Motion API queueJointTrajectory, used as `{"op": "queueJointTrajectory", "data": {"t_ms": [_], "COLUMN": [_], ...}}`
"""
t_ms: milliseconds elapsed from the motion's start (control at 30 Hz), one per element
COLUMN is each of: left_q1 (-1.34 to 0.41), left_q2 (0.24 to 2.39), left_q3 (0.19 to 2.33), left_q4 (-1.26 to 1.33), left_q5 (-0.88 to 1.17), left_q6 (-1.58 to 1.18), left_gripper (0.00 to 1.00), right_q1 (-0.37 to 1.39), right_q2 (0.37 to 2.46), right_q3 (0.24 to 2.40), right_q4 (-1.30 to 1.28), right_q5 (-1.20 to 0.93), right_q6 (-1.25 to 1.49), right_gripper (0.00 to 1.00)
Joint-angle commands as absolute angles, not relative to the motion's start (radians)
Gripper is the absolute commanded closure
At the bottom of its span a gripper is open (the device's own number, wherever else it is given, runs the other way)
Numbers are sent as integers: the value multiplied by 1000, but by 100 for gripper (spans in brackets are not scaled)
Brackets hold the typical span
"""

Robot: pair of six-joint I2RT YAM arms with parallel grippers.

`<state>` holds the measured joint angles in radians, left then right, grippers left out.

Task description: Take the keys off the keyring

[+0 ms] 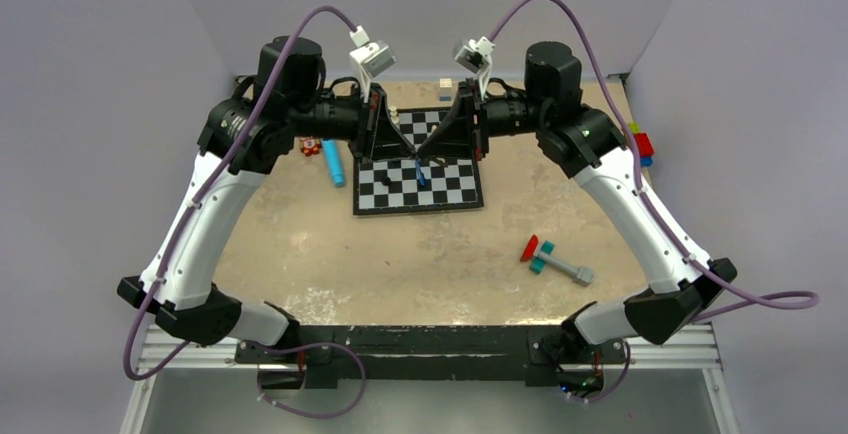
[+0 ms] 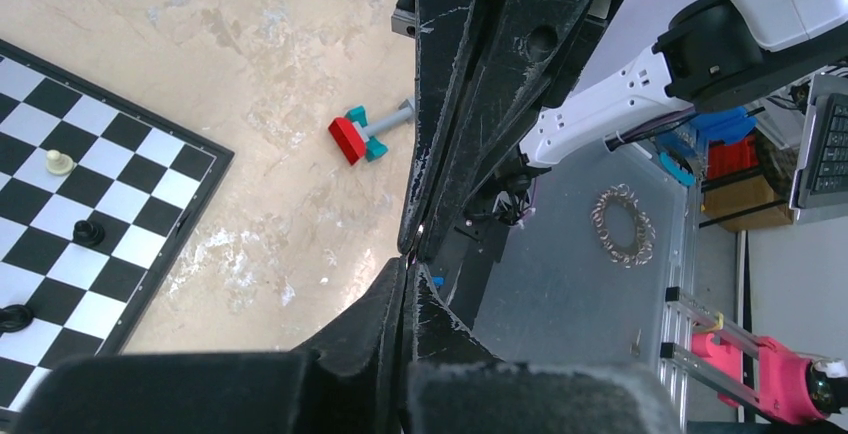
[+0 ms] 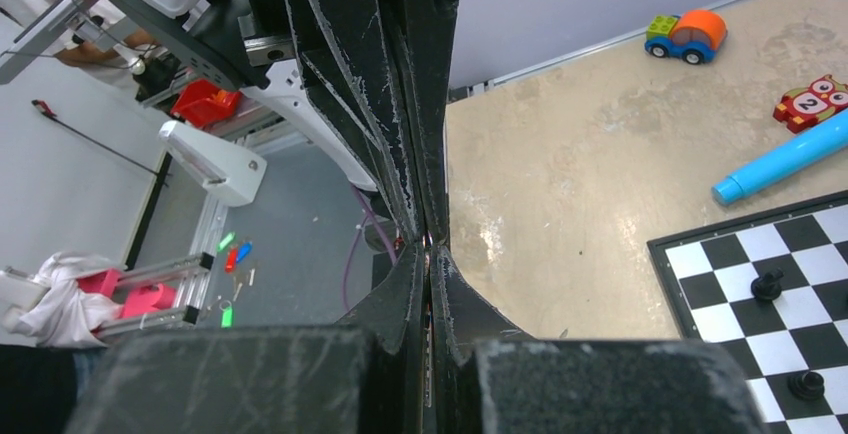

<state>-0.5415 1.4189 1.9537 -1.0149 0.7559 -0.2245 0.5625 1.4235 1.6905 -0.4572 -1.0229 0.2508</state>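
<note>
- Both arms reach inward over the chessboard (image 1: pixel 455 194); the left gripper (image 2: pixel 407 266) and right gripper (image 3: pixel 430 254) meet tip to tip, each with its jaws pressed closed.
- The key (image 1: pixel 420 173) shows just below the tips; the keyring and any grip are hidden.

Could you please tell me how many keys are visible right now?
1. A blue-headed key shows against the chessboard, just below where the left gripper and right gripper meet; others may be hidden behind them.
</note>
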Motion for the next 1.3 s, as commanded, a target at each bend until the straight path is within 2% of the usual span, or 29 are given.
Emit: {"op": "queueJointTrajectory", "data": {"t_ms": [0,133,433,700,1067,1267], "left_q1": [-540,-539,-540,-564,-597,-616], "left_q2": [1402,1398,1322,1251,1171,1180], "left_q3": [1961,1957,1850,1710,1597,1602], "left_q4": [-978,-942,-699,-455,-331,-316], "left_q5": [761,741,696,622,460,451], "left_q6": [-244,-283,-469,-651,-736,-742], "left_gripper": [100,100,100,100,100,100], "right_q1": [567,566,566,567,567,566], "right_q2": [1379,1359,1302,1301,1322,1328], "right_q3": [1701,1664,1521,1502,1454,1452], "right_q4": [-394,-312,50,172,462,505], "right_q5": [-1032,-1024,-997,-974,-965,-965], "right_q6": [273,324,578,673,894,931], "right_gripper": [100,100,100,100,100,100]}}
